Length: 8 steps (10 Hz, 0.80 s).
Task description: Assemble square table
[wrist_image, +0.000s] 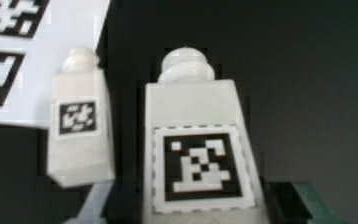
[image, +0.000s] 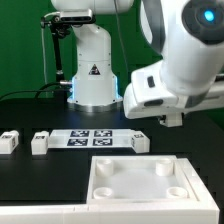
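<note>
The jaws stand partly closed on a white leg [wrist_image: 197,150]. In the wrist view a dark finger shows on either side of its near end, with the tag facing the camera and the rounded peg [wrist_image: 185,62] at the far end. I take this to be the leg-fetching step: one leg is in the grip and none is fitted yet. The square table top [image: 130,182] lies at the front of the black tabletop [image: 30,110], rim up, and its round corner sockets [image: 165,168] are bare. A second leg [wrist_image: 78,125] lies just beside the held one, apart from it and close to the end of the marker board [image: 90,138]. Two more legs [image: 8,140] [image: 40,143] sit well off toward the exterior view's left. From the exterior view the grip shows just below the big white arm [image: 185,70]. The held leg is already off the tabletop, and it looks nearer the wrist camera than its neighbour. The next move, as I judge it, is to carry the leg to a corner socket. The arm then has to turn the peg downward, line it up squarely and seat it, probably with a twist.
</note>
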{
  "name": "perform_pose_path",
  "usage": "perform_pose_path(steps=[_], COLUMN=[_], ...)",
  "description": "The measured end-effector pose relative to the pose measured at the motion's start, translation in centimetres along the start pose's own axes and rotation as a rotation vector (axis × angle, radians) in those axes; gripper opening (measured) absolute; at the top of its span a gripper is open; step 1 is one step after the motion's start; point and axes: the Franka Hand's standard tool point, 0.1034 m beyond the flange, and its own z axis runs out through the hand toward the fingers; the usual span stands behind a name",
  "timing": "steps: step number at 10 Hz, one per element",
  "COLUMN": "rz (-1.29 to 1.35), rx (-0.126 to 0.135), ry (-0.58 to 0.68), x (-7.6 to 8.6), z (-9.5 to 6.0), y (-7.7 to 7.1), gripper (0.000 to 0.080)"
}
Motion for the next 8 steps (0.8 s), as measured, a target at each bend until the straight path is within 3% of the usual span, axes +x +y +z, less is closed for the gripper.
perform_pose_path(steps=[2,5,8], rz=[-0.003,-0.022,-0.140], rx=[0.000,-0.001,-0.023], ry=[0.095,0.306,0.524], x=[-0.2,0.9,3.1], z=[-2.8,-3.6,-5.9], y=[0.0,0.1,1.7], gripper=[0.0287,0.0287,0.0287])
